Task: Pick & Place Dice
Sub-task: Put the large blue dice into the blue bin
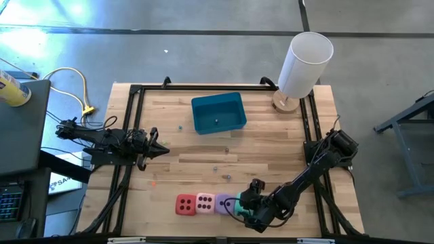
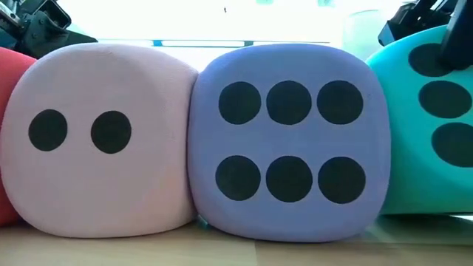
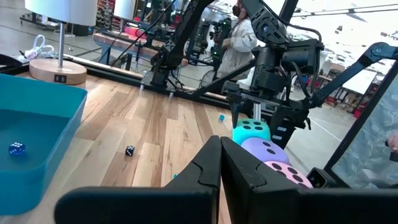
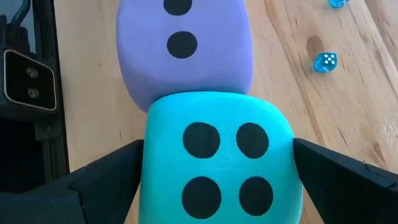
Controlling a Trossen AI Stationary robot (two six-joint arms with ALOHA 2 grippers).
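Four dice (image 1: 205, 203) line the counter's (image 1: 271, 146) near edge; right end effector (image 1: 249, 207) straddles the teal die (image 4: 217, 162), left end effector (image 1: 157, 150) closed.

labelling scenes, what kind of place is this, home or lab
Likely a robotics lab or workshop: a concrete floor around the wooden table, more robot arms on benches behind it, and a person among them.

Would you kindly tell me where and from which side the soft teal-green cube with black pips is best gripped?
Grip the soft teal-green cube across its two free opposite side faces, coming down from above. It ends the row, pressed against the soft purple cube, so that face is blocked. The right gripper already straddles it this way, fingers open.
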